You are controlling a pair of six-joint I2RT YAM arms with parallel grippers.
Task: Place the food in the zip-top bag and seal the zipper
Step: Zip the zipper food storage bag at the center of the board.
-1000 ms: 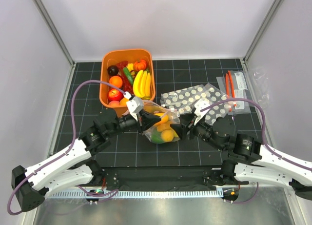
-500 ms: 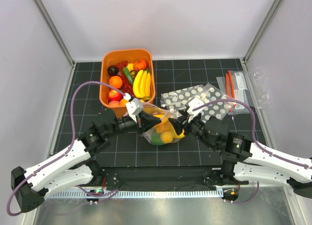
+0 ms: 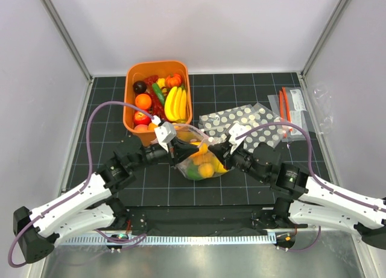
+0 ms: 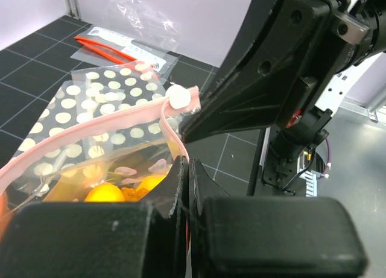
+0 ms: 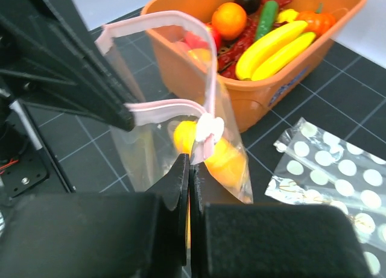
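My left gripper (image 3: 176, 149) and right gripper (image 3: 221, 152) each pinch the zip-top bag (image 3: 192, 135) at its zipper (image 5: 161, 107), which gapes open. I judge that an uneven pull could slip the film and spill the food (image 3: 207, 168).

Orange bin (image 3: 155, 64) on the black grid mat (image 3: 108, 97) — polka-dotted bags (image 3: 236, 117) right of it, red-stripped clear bags (image 3: 295, 112) beyond.
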